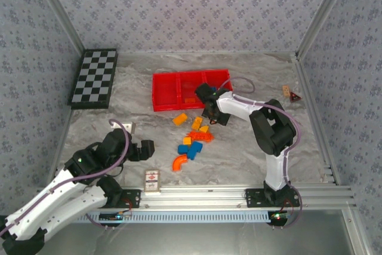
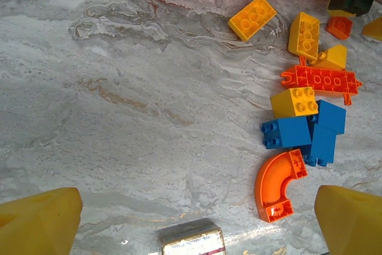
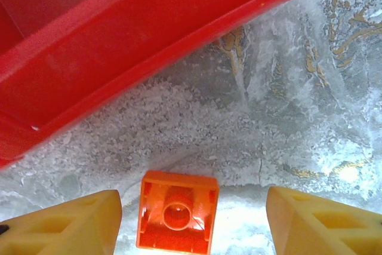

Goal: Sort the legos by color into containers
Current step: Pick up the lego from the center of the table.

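Just in front of the tray (image 3: 119, 46), on the bench, your right tool (image 3: 194, 225) stands spread astride an orange brick (image 3: 178, 219), touching neither side; the brick sits off-centre, so shift over before you close; your left tool (image 2: 196, 222) hangs spread wide, well off the tray; the arm hides the tray's right compartment, so I can't tell what's in it.

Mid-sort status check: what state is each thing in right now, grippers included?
left gripper: open, empty.
right gripper: open, straddling the small orange brick, not touching it.
small orange brick: loose on the table, underside up.
tray: flat on the table, an orange piece seen inside.
legos: loose on the table, unsorted.
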`<state>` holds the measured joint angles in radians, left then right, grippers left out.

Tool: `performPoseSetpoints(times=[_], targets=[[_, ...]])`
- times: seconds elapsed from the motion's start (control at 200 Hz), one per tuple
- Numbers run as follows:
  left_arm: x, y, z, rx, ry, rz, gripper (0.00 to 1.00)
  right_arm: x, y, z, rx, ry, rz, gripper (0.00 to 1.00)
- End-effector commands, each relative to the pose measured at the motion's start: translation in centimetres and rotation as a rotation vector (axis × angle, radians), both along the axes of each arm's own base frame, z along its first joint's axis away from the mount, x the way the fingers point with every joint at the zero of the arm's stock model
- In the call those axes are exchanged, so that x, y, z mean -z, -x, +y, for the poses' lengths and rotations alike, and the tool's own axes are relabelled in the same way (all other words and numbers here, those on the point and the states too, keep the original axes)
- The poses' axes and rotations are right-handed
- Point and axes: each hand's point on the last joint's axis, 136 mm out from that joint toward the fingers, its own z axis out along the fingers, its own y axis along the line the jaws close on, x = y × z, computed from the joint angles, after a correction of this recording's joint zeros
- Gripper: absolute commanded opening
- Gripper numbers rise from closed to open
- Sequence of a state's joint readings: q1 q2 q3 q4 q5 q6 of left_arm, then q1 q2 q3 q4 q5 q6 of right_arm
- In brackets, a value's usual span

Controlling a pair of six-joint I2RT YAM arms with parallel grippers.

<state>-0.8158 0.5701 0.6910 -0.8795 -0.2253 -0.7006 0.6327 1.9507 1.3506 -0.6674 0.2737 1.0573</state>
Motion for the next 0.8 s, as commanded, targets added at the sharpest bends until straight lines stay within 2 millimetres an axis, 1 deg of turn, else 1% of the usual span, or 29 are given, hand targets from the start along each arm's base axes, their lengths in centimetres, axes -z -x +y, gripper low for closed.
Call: performPoseSetpoints(times=[0.0, 0.12, 0.24, 0.36, 0.375, 0.425, 0.55, 0.66, 0.795], targets=[[-1.1, -0.1, -0.2, 0.007, 0.018, -0.026, 1.00, 1.4, -0.5, -0.4, 0.040, -0.003, 0.005, 0.65], [-1.0, -0.1, -0.2, 0.006, 0.015, -0.024, 1.00, 1.8, -1.0, 0.3, 0.005, -0.019, 0.007, 0.63], [-1.0, -0.1, -0.1, 0.005, 0.016, -0.025, 1.00, 2.2, -0.9, 0.3, 0.001, -0.011, 0.013, 0.59], [-1.0, -0.1, -0.1, 0.005, 0.016, -0.025, 1.00, 2.8, -0.4, 0.0, 0.005, -0.009, 0.030, 0.57], [-1.1, -0.1, -0.1, 0.005, 0.017, -0.026, 1.00, 2.7, -0.9, 0.4, 0.003, -0.023, 0.011, 0.57], [-1.0, -0.1, -0.2, 0.005, 0.016, -0.025, 1.00, 2.7, -0.9, 0.5, -0.007, -0.021, 0.009, 0.54], [-1.0, -0.1, -0.1, 0.004, 0.015, -0.025, 1.00, 3.1, -0.5, 0.7, -0.027, 0.002, 0.018, 0.50], [-1.0, -0.1, -0.2, 0.005, 0.016, -0.025, 1.00, 3.3, -0.2, 0.8, -0.036, 0.010, 0.020, 0.41], [-1.0, -0.1, -0.1, 0.004, 0.016, -0.025, 1.00, 3.1, 0.0, 1.0, -0.054, 0.018, 0.016, 0.33]])
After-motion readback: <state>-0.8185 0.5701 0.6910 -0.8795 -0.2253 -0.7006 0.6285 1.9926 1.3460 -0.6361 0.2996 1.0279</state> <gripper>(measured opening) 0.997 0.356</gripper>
